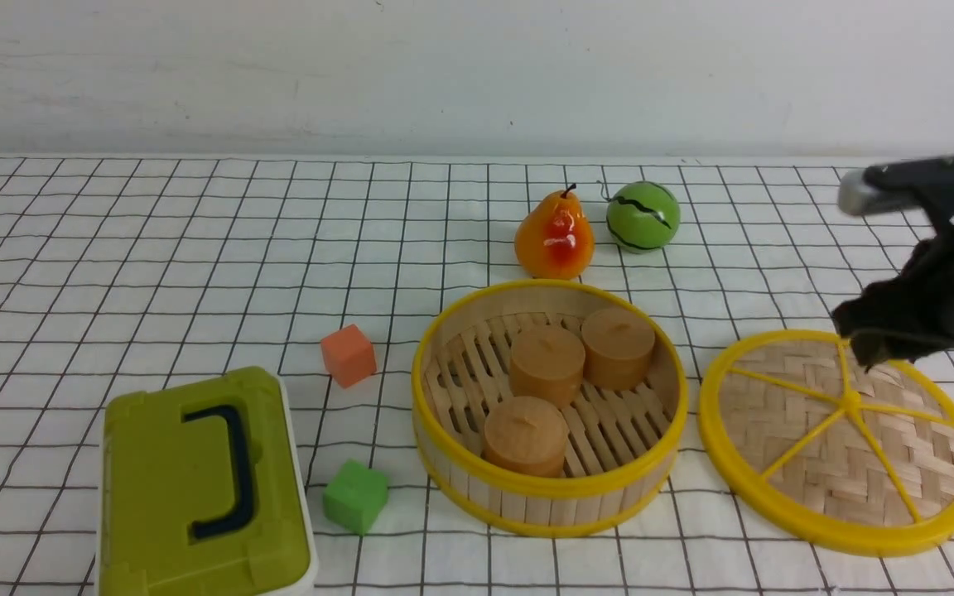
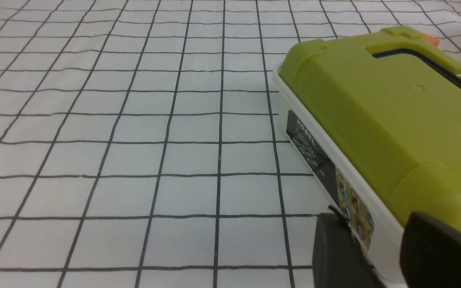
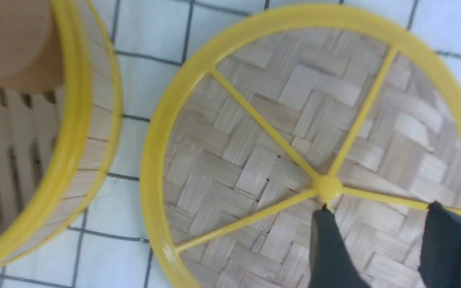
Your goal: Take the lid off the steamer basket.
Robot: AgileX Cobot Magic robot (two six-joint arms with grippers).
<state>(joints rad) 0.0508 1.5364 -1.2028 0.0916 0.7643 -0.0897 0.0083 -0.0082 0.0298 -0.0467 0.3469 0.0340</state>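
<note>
Near the white gridded tabletop's right edge, the yellow-rimmed woven-bamboo lid lies beside the uncovered bamboo-slat steamer basket, task seemingly done, both arms' jaws released.

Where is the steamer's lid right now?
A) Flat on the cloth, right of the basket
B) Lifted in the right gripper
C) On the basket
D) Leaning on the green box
A: the lid lies on the cloth beside the steamer basket, whose wooden cylinders show uncovered.
</note>
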